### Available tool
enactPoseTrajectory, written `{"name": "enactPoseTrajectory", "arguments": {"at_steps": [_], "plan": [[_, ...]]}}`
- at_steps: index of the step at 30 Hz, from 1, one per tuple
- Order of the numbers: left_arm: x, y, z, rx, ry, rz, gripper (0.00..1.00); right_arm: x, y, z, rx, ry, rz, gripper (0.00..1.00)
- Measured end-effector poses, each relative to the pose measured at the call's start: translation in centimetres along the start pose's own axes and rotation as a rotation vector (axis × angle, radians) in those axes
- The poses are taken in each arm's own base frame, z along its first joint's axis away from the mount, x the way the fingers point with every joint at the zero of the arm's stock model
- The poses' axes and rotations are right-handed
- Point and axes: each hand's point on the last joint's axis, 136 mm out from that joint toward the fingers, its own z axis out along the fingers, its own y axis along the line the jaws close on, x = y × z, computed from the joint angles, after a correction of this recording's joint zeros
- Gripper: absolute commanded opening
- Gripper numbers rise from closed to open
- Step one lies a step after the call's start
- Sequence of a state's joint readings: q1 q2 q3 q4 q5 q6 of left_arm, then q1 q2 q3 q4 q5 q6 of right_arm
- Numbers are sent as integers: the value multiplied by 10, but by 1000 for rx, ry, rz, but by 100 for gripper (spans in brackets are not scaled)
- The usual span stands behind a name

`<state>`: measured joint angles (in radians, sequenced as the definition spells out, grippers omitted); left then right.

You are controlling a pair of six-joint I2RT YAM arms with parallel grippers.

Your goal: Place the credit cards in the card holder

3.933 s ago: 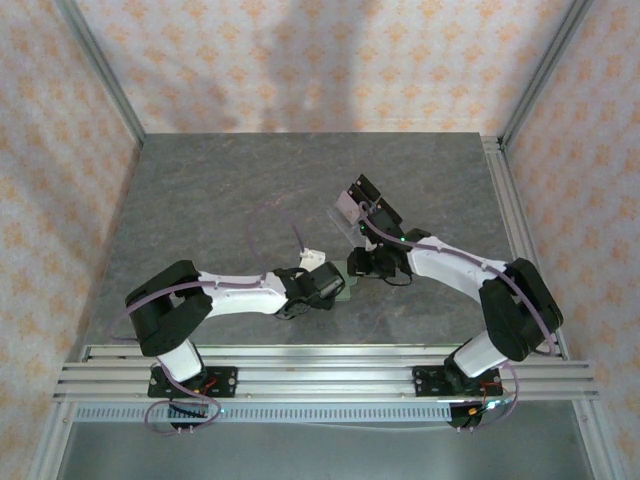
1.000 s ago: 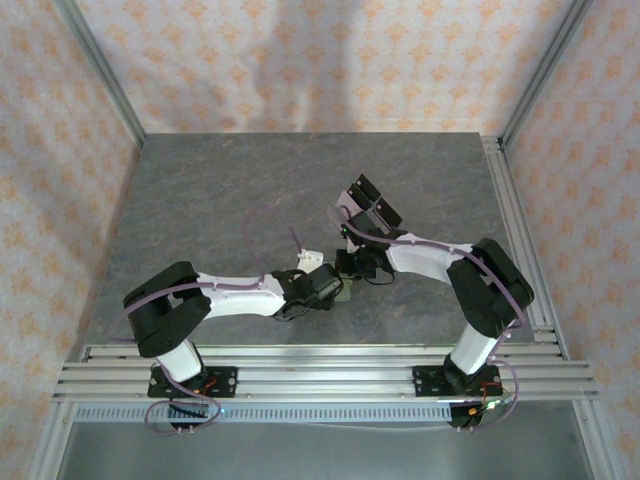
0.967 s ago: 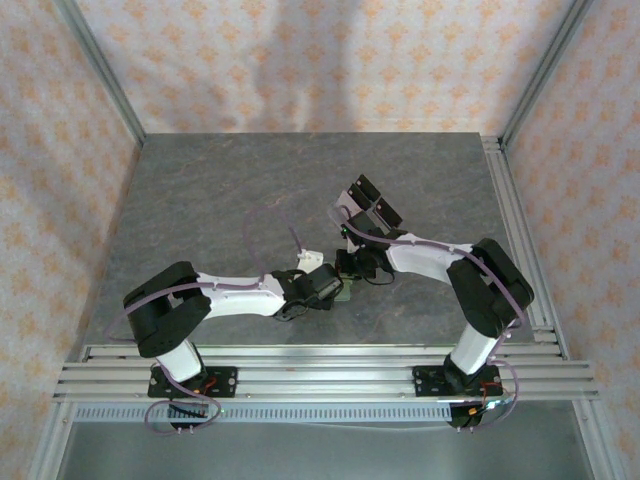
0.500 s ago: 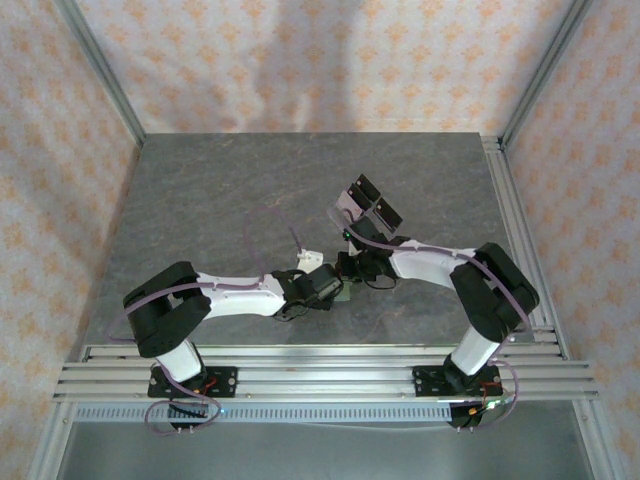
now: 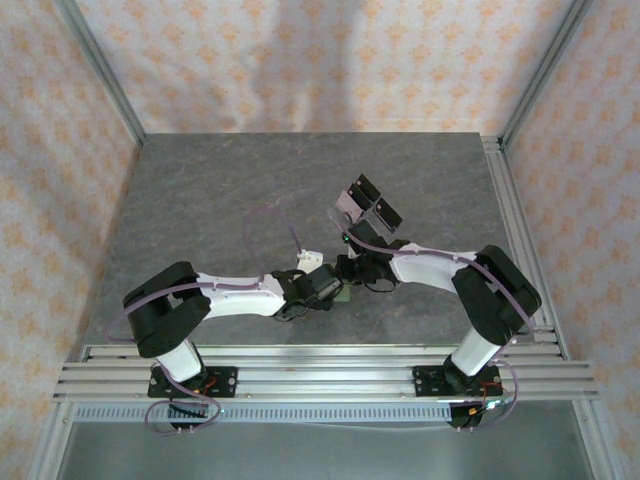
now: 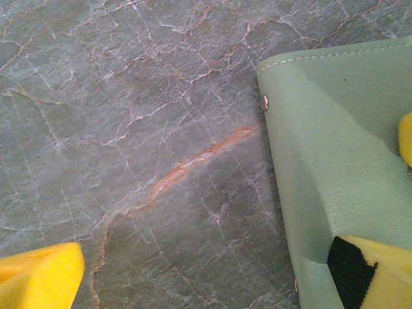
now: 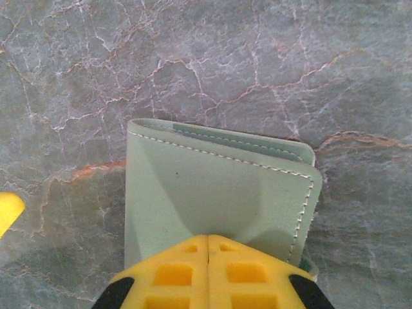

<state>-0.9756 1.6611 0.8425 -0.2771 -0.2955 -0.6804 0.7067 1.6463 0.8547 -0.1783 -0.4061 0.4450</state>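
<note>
The card holder (image 7: 212,193) is a sage-green wallet lying folded on the marble table; it also shows in the left wrist view (image 6: 335,161) and as a green sliver (image 5: 343,294) from above. My right gripper (image 7: 207,248) is shut, its joined yellow tips pressing down on the wallet's cover, nothing between them. My left gripper (image 6: 212,277) is open, one finger (image 6: 38,280) on bare table, the other finger (image 6: 380,277) over the wallet's near corner. A pale patch that may be the credit cards (image 5: 346,209) sits at the clear stand, too small to tell.
A clear acrylic stand with black panels (image 5: 368,200) stands just behind the two grippers. The grey marble table (image 5: 220,200) stretches out to the left and back. Metal frame rails (image 5: 515,220) run along the right edge and the near edge.
My right arm has swung its wrist a little left and lower onto the wallet, with the elbow shifting. The left arm has stayed put, open.
</note>
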Motion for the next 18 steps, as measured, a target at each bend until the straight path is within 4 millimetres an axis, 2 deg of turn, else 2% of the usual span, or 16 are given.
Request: {"name": "enactPoseTrajectory", "arguments": {"at_steps": [9, 18], "plan": [[0, 0, 0, -1, 1, 1, 100, 3, -2, -1, 29, -71, -33, 0], [0, 0, 0, -2, 1, -1, 100, 15, -6, -6, 50, -110, -59, 0]]}}
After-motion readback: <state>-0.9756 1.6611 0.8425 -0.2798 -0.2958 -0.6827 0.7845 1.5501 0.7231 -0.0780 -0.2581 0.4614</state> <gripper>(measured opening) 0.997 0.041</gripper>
